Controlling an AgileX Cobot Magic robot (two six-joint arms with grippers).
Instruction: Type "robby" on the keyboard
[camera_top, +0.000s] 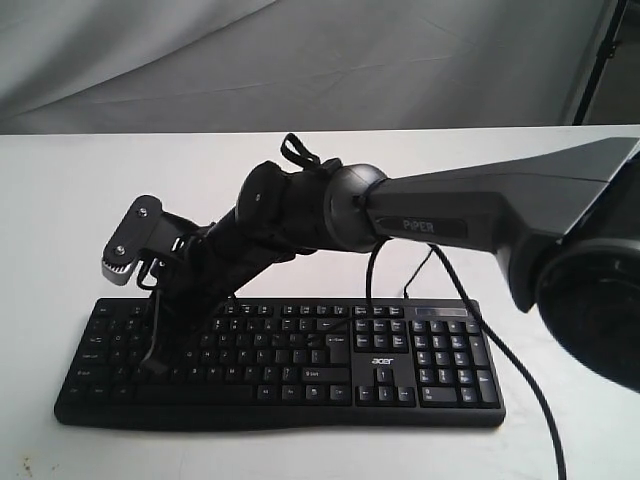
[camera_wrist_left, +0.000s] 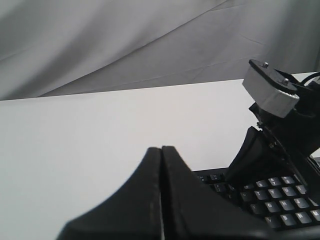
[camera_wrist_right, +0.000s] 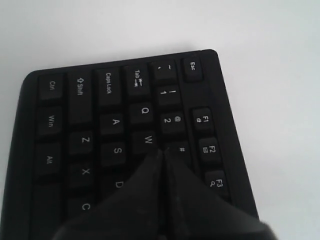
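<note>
Right wrist view is showing the right end effector (camera_wrist_right: 162, 152) with its two fingers pressed together into one narrow point, gripping nothing. I am taking that as deliberate, since a closed tip is serving as a single fingertip that can strike one key without catching its neighbours. The keyboard (camera_wrist_right: 100, 100) is lying flat on the white worktop (camera_top: 60, 200) directly beneath that tip. The point is hanging at the border of the number row and the top letter row, with the W key (camera_wrist_right: 148, 140) just beside it. Whether it is touching a key I cannot tell. The R needed first is not showing; it is probably sitting further along the row, hidden under the fingers, so a short shift looks necessary. From where I am standing, the right arm is reaching across the middle so that this end effector (camera_top: 152, 350) is tilting down over the far-left letter block. The left end effector (camera_wrist_left: 161, 149) is likewise closed tight and empty. It is hovering clear of the keys, with the keyboard's corner (camera_wrist_left: 280, 197) off to one side of it, seemingly parked out of the working arm's way.
</note>
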